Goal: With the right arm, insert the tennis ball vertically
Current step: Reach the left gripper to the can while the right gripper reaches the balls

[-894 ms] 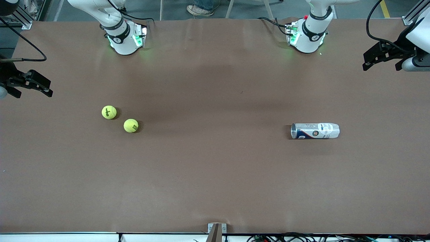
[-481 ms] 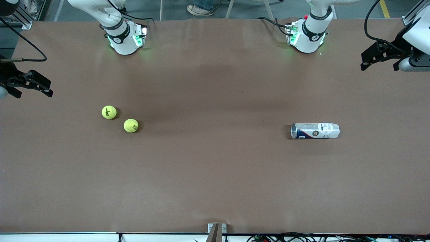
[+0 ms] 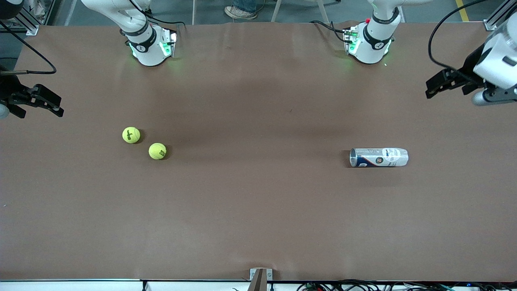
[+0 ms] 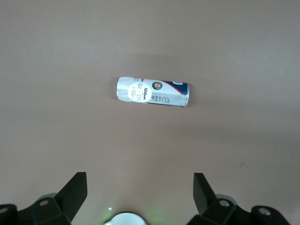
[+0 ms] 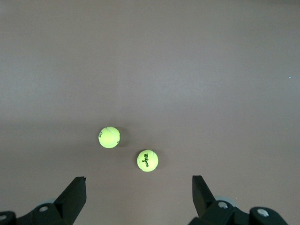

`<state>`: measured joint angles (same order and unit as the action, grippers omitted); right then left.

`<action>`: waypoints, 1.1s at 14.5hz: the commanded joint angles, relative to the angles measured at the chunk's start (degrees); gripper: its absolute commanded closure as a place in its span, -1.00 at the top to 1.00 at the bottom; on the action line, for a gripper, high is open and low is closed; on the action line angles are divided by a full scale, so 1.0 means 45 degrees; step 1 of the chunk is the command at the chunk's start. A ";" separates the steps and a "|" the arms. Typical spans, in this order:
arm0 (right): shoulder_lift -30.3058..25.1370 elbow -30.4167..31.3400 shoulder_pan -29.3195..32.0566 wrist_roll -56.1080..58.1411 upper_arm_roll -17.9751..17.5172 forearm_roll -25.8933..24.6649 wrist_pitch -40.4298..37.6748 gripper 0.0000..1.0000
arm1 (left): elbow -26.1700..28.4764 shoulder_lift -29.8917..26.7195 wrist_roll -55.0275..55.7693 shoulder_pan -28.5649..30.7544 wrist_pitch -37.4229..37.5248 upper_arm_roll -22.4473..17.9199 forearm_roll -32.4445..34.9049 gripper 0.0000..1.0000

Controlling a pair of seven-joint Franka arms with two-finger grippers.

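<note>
Two yellow tennis balls [image 3: 131, 135] [image 3: 157, 151] lie close together on the brown table toward the right arm's end. They also show in the right wrist view [image 5: 109, 137] [image 5: 147, 160]. A white and silver tennis ball can [image 3: 379, 157] lies on its side toward the left arm's end, its open mouth facing the balls. It also shows in the left wrist view [image 4: 153, 92]. My right gripper [image 3: 39, 109] [image 5: 138, 187] is open and empty, up over the table's edge at its own end. My left gripper [image 3: 446, 93] [image 4: 139, 185] is open and empty, high over the table at its own end.
The two arm bases [image 3: 150, 46] [image 3: 368, 44] stand along the table's edge farthest from the front camera. A small metal bracket [image 3: 260, 277] sits at the nearest edge. Cables [image 3: 444, 36] hang by the left arm.
My left gripper has swung a little toward the middle of the table and toward the can. The right gripper, the balls and the can have not moved.
</note>
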<state>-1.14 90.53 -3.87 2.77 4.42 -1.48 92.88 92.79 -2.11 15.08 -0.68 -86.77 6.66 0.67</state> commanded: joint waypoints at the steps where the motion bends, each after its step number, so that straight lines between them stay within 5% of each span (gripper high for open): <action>1: -0.0215 0.0077 0.0274 0.0029 -0.0104 -0.0120 -0.0035 1.00 | 0.1737 -0.0118 0.1837 -0.0025 -0.1649 0.0569 0.1116 1.00; 8: -0.0156 0.1441 0.0450 -0.0030 -0.0104 -0.0003 0.0548 1.00 | 0.3205 0.1267 0.7888 -0.0083 -0.3974 0.0767 0.2623 1.00; 16: -0.0176 0.5678 0.0294 -0.0127 -0.0123 0.1071 0.4257 1.00 | 0.3716 0.4917 1.7673 -0.1391 -0.5912 0.1118 0.7407 1.00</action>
<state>-0.31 111.15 -2.42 2.76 4.24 1.45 108.08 110.67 16.54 86.73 -6.06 -112.43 11.76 30.26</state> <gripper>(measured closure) 0.000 0.000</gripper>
